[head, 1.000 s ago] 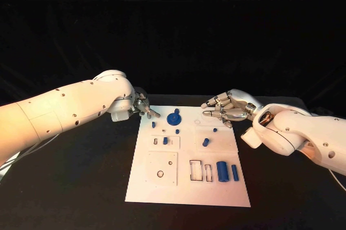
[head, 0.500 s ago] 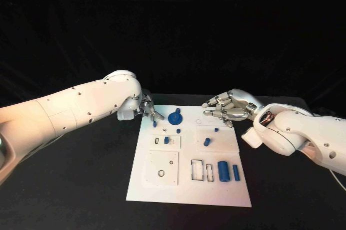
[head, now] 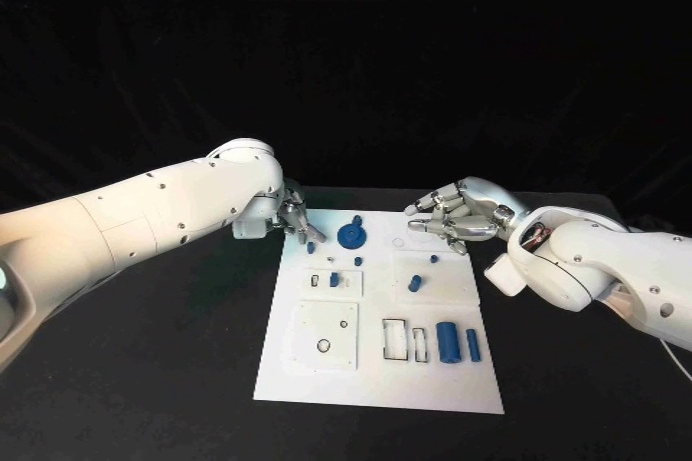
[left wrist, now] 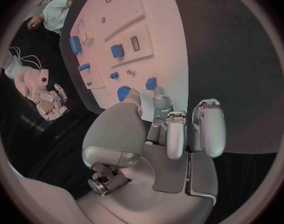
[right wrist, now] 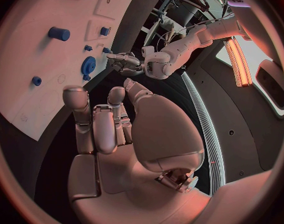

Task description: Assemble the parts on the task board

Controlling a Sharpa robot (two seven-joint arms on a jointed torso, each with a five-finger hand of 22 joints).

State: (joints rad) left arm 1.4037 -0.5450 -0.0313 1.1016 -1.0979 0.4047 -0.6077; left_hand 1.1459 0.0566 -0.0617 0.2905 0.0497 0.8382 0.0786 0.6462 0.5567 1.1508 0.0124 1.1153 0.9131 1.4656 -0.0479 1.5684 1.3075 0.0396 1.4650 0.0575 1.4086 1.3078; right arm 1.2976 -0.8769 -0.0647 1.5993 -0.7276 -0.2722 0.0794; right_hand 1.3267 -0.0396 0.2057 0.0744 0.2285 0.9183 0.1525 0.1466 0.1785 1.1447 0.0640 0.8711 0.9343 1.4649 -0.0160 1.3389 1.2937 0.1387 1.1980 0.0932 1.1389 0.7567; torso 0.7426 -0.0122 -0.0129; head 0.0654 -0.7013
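- White task board (head: 375, 381) lies in the middle of the black table (head: 144, 381), its long side running from 12 to 6 o'clock in the head view.
- Blue parts sit on the board: a round disc part (head: 349, 237) near the 12 o'clock end, a small peg (head: 312, 247) at about 11 o'clock by the board's corner, a tiny stud (head: 358, 262) just below the disc, a short block (head: 335, 279) in a small framed panel, and a tilted peg (head: 415, 281) toward 3 o'clock.
- Near the 5 o'clock corner a thick cylinder (head: 447, 339) and a slim bar (head: 472, 345) lie side by side, beside two empty rectangular slots (head: 392, 339).
- The left hand (head: 293, 219) is at the board's 11 o'clock corner, fingertips pointing down just beside the small peg and the disc; the fingers are close together and slightly curled, and I cannot tell whether they touch or hold a part.
- The right hand (head: 459, 217) hovers over the 1 o'clock corner, fingers curled in loosely and narrow, with nothing visible in them; in its wrist view the palm is bare.
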